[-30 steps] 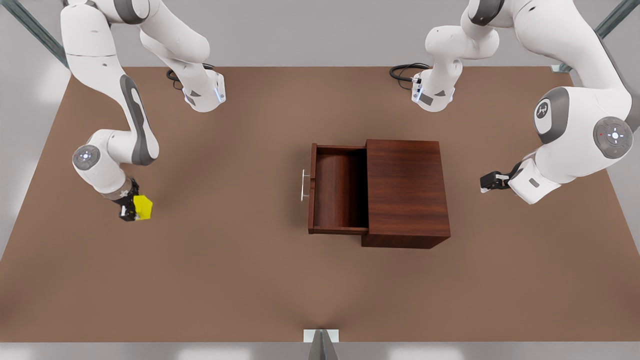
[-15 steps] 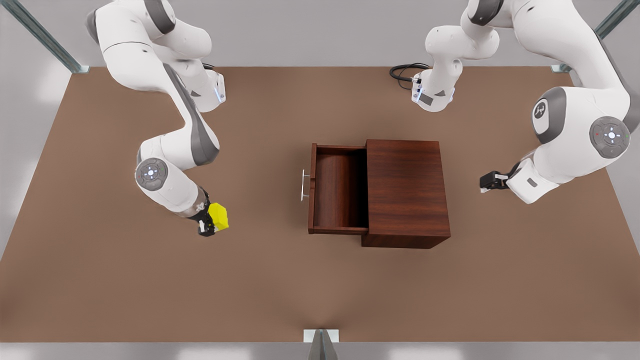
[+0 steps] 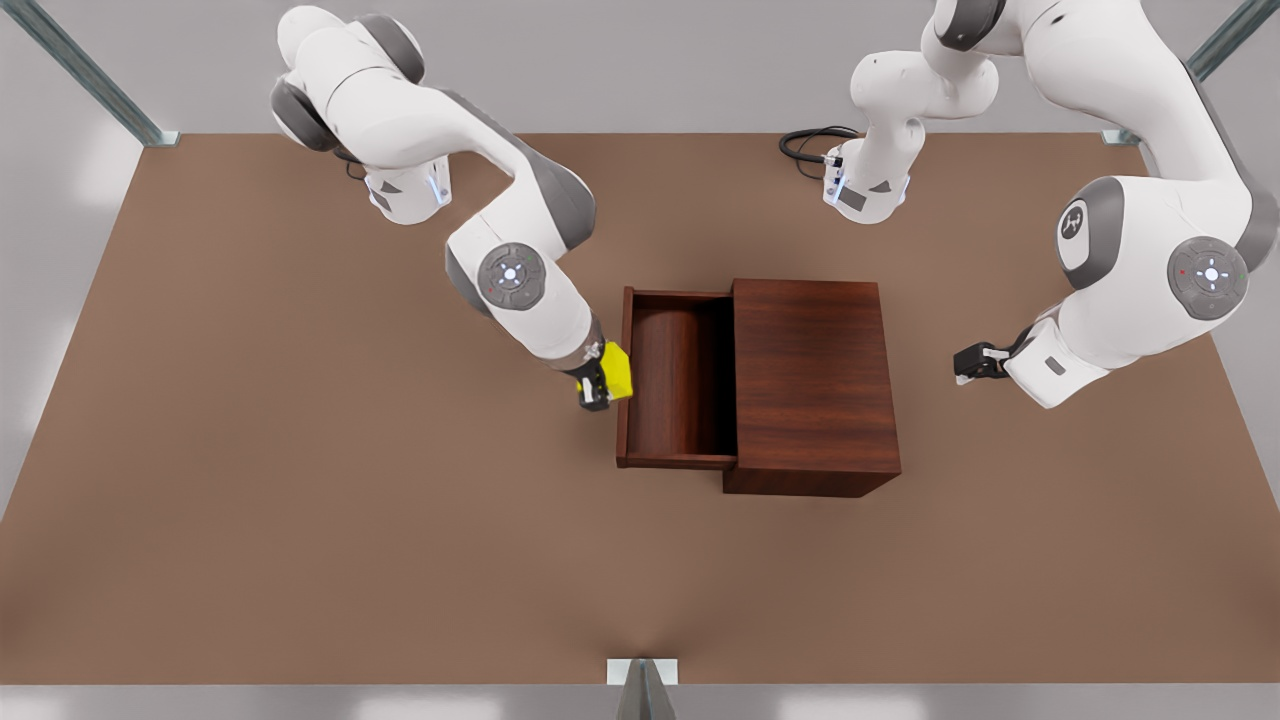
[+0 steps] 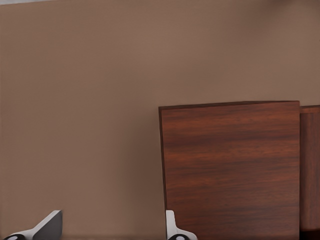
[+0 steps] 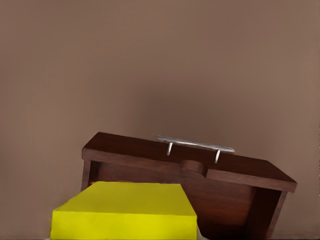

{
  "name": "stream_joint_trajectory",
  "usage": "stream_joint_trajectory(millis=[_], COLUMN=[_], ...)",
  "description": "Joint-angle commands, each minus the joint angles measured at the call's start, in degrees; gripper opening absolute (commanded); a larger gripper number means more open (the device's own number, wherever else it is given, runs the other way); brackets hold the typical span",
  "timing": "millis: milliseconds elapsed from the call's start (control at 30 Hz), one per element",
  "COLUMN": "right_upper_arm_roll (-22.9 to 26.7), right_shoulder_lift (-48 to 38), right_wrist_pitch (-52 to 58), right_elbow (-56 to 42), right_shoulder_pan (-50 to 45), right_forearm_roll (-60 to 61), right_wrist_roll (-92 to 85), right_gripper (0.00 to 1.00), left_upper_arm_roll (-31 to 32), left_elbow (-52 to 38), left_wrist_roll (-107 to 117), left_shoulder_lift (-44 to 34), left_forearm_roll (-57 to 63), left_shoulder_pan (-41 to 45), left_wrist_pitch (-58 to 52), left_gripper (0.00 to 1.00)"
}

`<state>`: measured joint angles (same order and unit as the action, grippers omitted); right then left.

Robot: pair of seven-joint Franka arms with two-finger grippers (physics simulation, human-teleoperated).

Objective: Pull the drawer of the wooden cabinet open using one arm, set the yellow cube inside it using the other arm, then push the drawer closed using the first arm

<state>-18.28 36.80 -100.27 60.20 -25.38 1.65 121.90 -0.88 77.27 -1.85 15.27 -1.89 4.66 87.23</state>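
The wooden cabinet (image 3: 812, 385) stands mid-table, its drawer (image 3: 675, 380) pulled out toward the front view's left. My right gripper (image 3: 598, 386) is shut on the yellow cube (image 3: 618, 372) and hovers over the drawer's front panel, covering the handle there. In the right wrist view the yellow cube (image 5: 127, 212) sits close up, with the drawer's front panel (image 5: 150, 152) and silver handle (image 5: 195, 145) beyond it. My left gripper (image 3: 965, 362) waits open to the front view's right of the cabinet. Its fingers (image 4: 47, 227) stand wide apart, facing the cabinet (image 4: 230, 170).
Two arm bases (image 3: 408, 190) (image 3: 865, 190) stand at the table's back, with a black cable (image 3: 805, 145) beside the one on the front view's right. A metal bracket (image 3: 641, 672) marks the table's front edge. Bare brown table (image 3: 300, 550) surrounds the cabinet.
My right arm has carried the yellow cube from the front view's far left across the table to the drawer's front. The left gripper has barely shifted. The drawer stays open.
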Motion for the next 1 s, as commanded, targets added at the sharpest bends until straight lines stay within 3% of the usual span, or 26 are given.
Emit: stream_joint_trajectory(millis=[0,300,400,600,633,767,800,867,967], right_upper_arm_roll=[0.2,2.5,7.3,10.3,10.2,11.2,10.7,10.8,10.2], right_shoulder_lift=[2.0,9.7,11.5,12.2,12.2,10.6,7.4,-0.9,-9.5], right_wrist_pitch=[-0.1,-5.0,-4.9,-1.8,-1.7,6.5,13.3,24.9,19.5], right_elbow=[-1.6,-5.9,-6.6,-6.5,-6.5,-6.6,-6.7,-6.6,2.9], right_shoulder_pan=[-2.0,-9.6,-14.2,-17.9,-18.0,-17.1,-11.7,4.7,23.0], right_forearm_roll=[0.5,0.1,0.1,-0.3,-1.4,-3.1,-3.1,-3.1,-5.2], right_wrist_roll=[34.3,40.1,40.5,39.6,39.7,38.0,33.6,8.7,-48.2], right_gripper=[0.62,0.63,0.63,0.63,1.0,1.0,1.0,1.0,1.0], left_upper_arm_roll=[0.0,0.0,0.0,0.1,0.1,0.1,0.1,0.3,4.3], left_elbow=[0.0,0.2,0.2,0.1,-0.1,-0.1,-0.2,-2.2,-13.7], left_wrist_roll=[0.1,1.1,1.1,1.1,1.0,1.7,1.7,7.4,39.6], left_shoulder_lift=[-0.1,-0.2,-0.1,-0.1,-0.1,-0.2,-0.2,0.9,9.8], left_forearm_roll=[0.0,0.0,0.0,1.2,1.2,0.9,1.1,0.3,0.7], left_shoulder_pan=[0.0,0.3,0.3,1.4,1.4,1.4,1.5,5.4,19.6], left_wrist_pitch=[0.0,0.0,0.0,0.0,0.0,0.0,0.0,0.2,0.9], left_gripper=[1.0,1.0,1.0,1.0,1.0,1.0,1.0,1.0,1.0])
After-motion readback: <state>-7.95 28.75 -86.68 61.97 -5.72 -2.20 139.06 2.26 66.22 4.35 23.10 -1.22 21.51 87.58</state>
